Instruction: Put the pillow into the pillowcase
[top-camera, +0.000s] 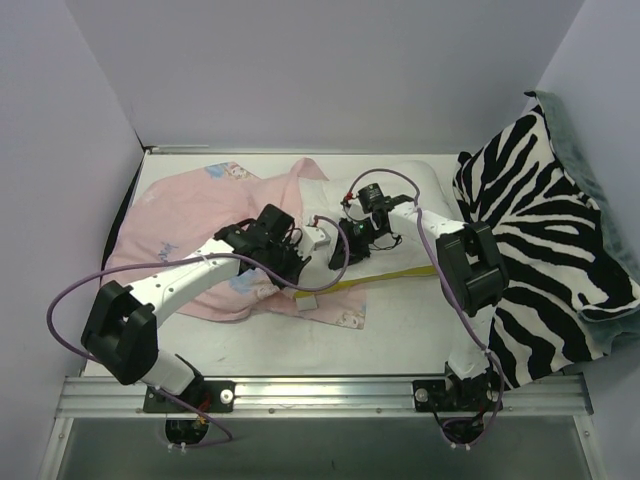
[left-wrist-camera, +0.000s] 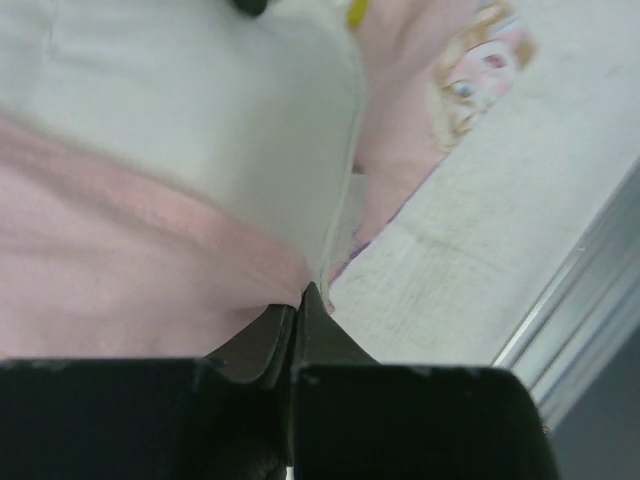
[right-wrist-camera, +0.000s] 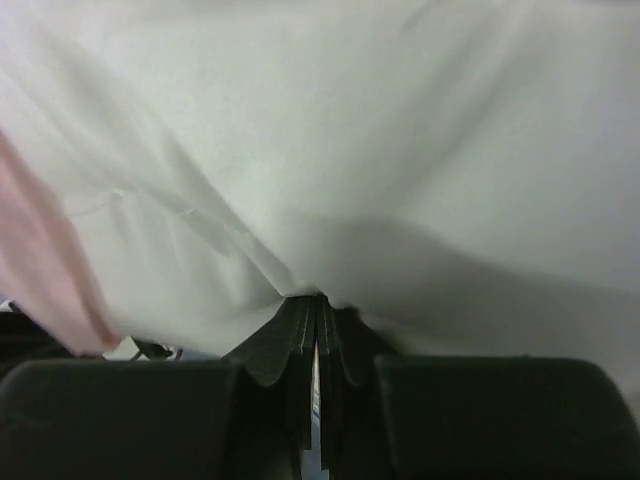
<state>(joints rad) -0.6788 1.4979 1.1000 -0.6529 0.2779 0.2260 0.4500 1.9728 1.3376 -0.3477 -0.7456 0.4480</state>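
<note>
The pillowcase (top-camera: 190, 215) lies spread on the left half of the table with its pale pink side showing. The white pillow (top-camera: 420, 182) lies at the centre back, and its yellow band (top-camera: 400, 277) shows along the near edge. My left gripper (top-camera: 300, 264) is shut on the pink edge of the pillowcase (left-wrist-camera: 150, 270), right beside the pillow (left-wrist-camera: 200, 120). My right gripper (top-camera: 338, 233) is shut on a pinch of the white pillow fabric (right-wrist-camera: 380, 150). A pink strip of the pillowcase (right-wrist-camera: 40, 260) shows at the left of the right wrist view.
A black-and-white zebra-striped blanket (top-camera: 545, 230) is heaped along the right wall. White walls close in the left, back and right. A metal rail (top-camera: 320, 392) runs along the near table edge, also in the left wrist view (left-wrist-camera: 580, 290).
</note>
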